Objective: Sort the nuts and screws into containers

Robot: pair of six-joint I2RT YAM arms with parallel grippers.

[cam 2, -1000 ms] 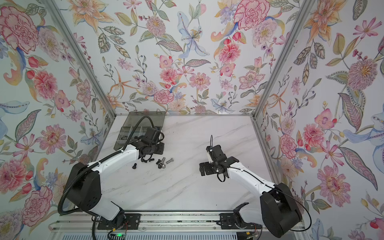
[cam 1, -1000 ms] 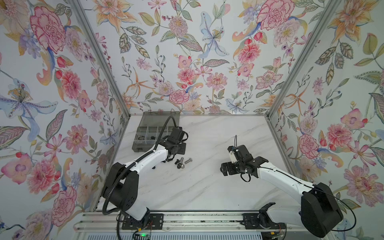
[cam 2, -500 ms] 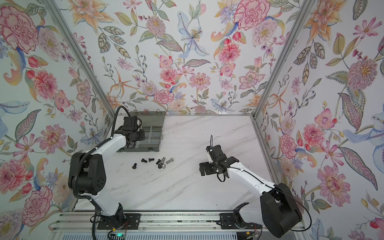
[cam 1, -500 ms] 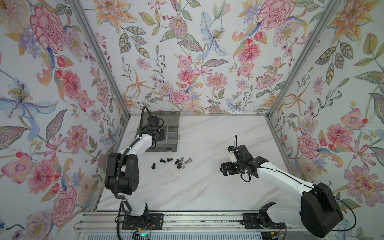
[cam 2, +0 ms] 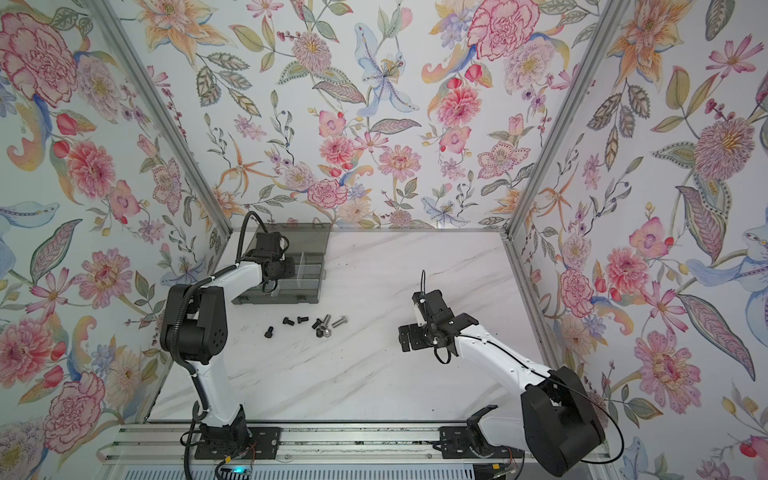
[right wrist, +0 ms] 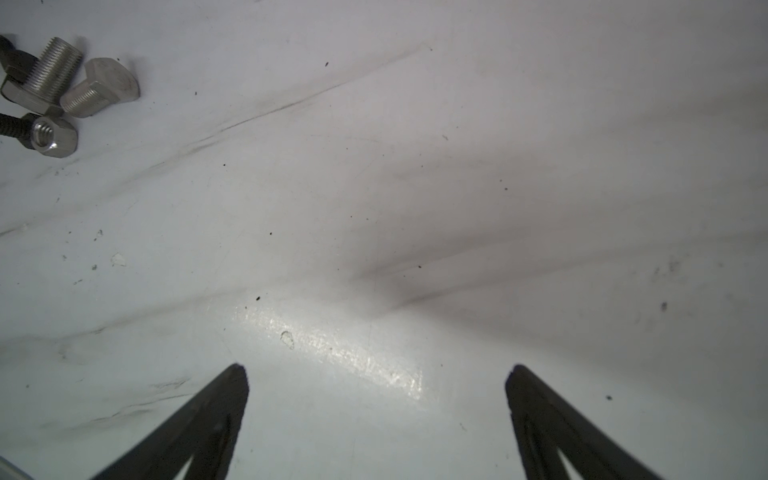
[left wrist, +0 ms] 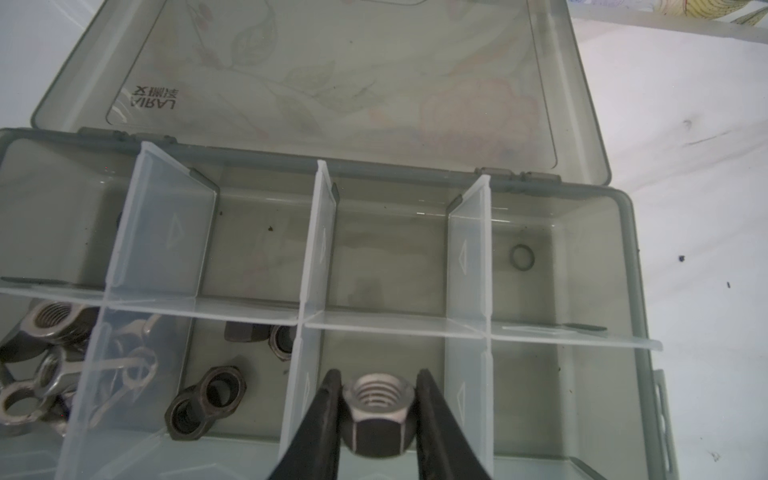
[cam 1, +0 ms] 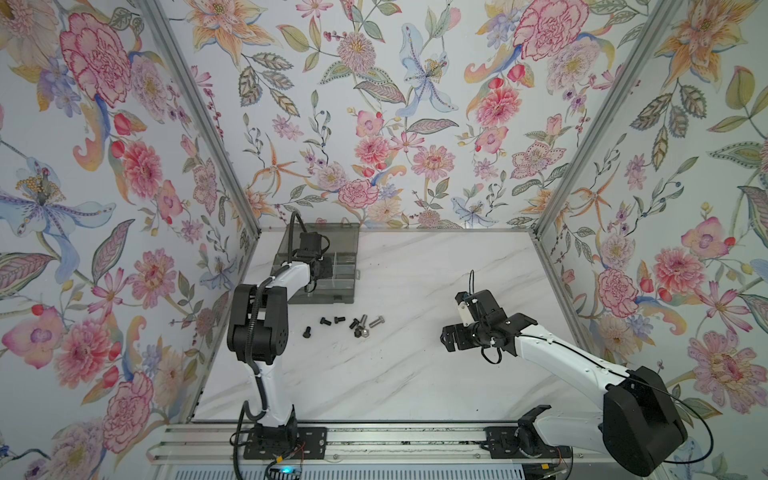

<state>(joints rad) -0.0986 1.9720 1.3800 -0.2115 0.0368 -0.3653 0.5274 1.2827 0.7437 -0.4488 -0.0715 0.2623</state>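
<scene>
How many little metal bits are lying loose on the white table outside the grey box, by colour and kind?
Black pieces: 5
Silver bolts: 2
Silver nut: 1
Total on the table: 8
Not counted: the hex nut pinched in the left gripper over the box.

We find the lid (cam 1: 343, 239) lying open behind the organiser box (cam 1: 332, 300). On the table (cam 1: 415, 374), just in front of the box, the screws (cam 1: 376, 321) lie in a loose row. Inside the box, nuts (left wrist: 239, 332) lie in two neighbouring cells (left wrist: 257, 399), and at the next cell one nut (left wrist: 378, 432) sits in the left gripper (left wrist: 378, 376). The right gripper (right wrist: 376, 370) stands well apart, to the right of the box.
</scene>
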